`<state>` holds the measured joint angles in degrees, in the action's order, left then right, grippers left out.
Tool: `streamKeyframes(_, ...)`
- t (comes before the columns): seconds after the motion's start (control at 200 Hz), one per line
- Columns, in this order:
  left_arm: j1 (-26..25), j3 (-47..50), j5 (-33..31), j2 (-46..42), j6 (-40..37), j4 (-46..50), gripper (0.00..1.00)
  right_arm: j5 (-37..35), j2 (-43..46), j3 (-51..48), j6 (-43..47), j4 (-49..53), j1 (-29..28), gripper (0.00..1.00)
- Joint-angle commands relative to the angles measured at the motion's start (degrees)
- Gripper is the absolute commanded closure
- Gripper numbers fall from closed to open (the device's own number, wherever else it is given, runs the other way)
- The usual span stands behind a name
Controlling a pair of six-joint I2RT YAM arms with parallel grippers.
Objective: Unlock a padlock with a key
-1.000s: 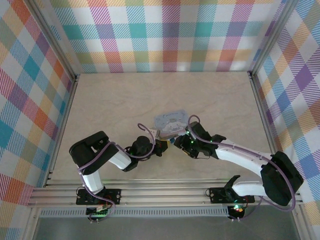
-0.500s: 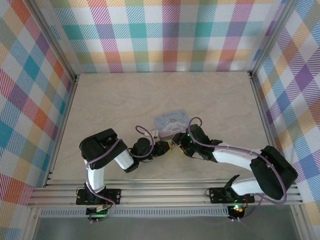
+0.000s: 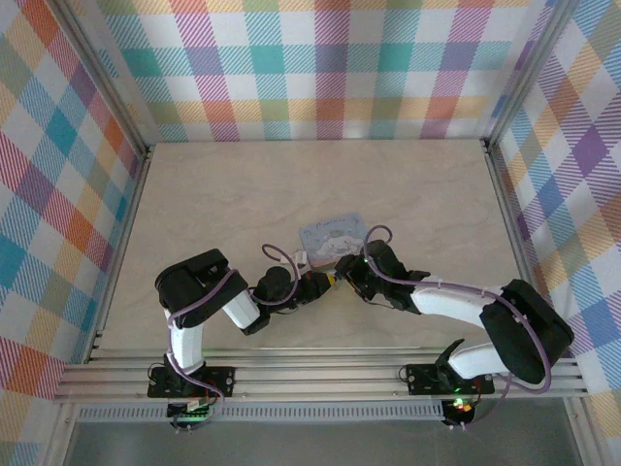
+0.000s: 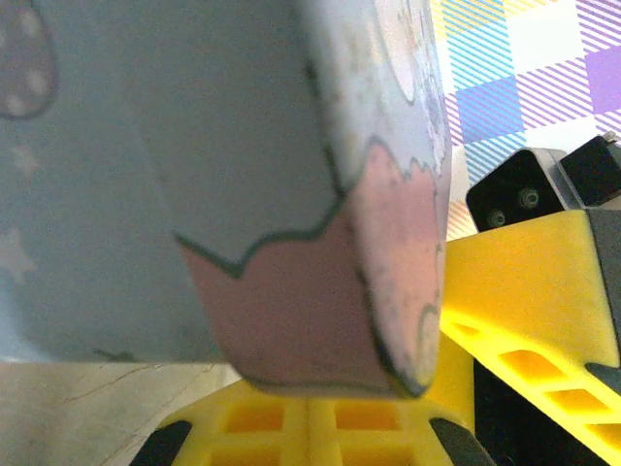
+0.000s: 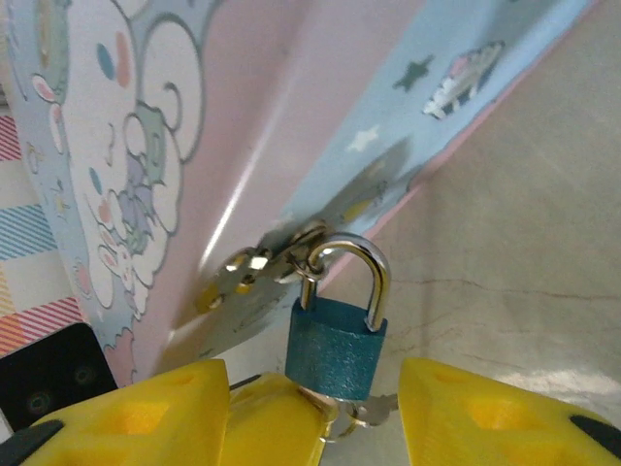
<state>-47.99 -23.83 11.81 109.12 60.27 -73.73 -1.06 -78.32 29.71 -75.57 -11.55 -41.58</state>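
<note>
The padlock [image 5: 337, 346], small and dark blue with a silver shackle, hangs from the metal hasp [image 5: 254, 267] of the pale blue cartoon box [image 5: 146, 146]. A key and its ring [image 5: 367, 416] stick out under the lock body. My right gripper [image 5: 315, 386] is open, one yellow finger on each side of the padlock, touching neither side. My left gripper [image 5: 267, 413] is shut and presses up under the lock, with key metal at its tip. In the left wrist view the left gripper [image 4: 310, 413] sits under the box corner [image 4: 320, 320]. From above, both grippers [image 3: 315, 284] [image 3: 343, 276] meet at the box's near edge.
The box [image 3: 333, 236] lies mid-table on the pale wood-grain surface [image 3: 243, 194]. Checked walls enclose the table on three sides. The right gripper's yellow finger [image 4: 529, 291] stands close beside the left one. Open table lies behind and to both sides.
Over the last second the left arm's elbow swung right and the right arm drew in, bringing both grippers tighter at the box's near edge. Little moved in the last half second.
</note>
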Motion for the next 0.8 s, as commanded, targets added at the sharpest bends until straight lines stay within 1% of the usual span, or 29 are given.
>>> streamKeyframes(0.0, 0.78, -0.6, 0.93, -1.08, 1.44, -3.17, 1.0, -1.06, -1.14, -0.36, 2.37, -2.57, 0.32, 0.51)
streamKeyframes(0.075, 0.79, -0.6, 0.7, -1.28, 1.48, -3.21, 1.0, -1.26, -1.79, -0.06, 1.55, -1.22, 0.3, 0.51)
streamKeyframes(0.18, 0.73, -0.6, 0.75, -1.43, 1.92, -3.18, 1.0, -0.88, -2.72, -0.16, 1.47, -2.01, 0.3, 0.51)
streamKeyframes(0.535, 0.78, -0.53, 0.41, -1.55, 2.3, -3.26, 1.0, 1.34, -7.39, 0.37, 2.1, -10.51, 0.52, 0.54)
streamKeyframes(0.64, 0.82, -0.52, 0.32, -1.87, 2.31, -3.26, 1.0, 1.84, -8.42, 0.52, 1.75, -11.75, 0.65, 0.61)
streamKeyframes(0.795, 0.87, -0.25, 0.15, -1.72, 2.31, -3.25, 1.0, 1.55, -7.86, 0.33, 2.16, -11.55, 0.69, 0.76)
